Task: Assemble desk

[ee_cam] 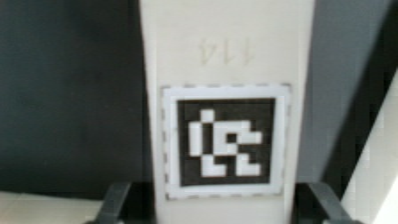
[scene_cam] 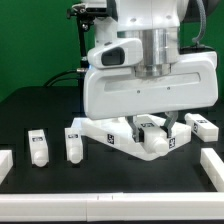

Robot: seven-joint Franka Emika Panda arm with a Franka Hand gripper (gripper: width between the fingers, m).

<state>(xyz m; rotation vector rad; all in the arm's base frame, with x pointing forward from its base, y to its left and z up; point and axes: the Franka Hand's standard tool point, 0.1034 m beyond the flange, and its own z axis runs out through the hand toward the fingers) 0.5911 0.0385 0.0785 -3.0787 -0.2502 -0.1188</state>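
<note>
One smooth, square-sided white leg block point(ee_cam: 222, 60) with a pixelated tag point(ee_cam: 222, 140) sits clenched in the pincer point(ee_cam: 222, 203).

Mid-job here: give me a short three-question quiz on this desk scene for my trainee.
1. True or false: the pincer is closed on a leg block.
2. How many loose leg blocks stand at the exterior view's left of the pincer? A one, B two, C four.
3. Fill in: the held block's black-and-white tag faces the ___ camera.
Key: 1 true; 2 B; 3 wrist.
</note>
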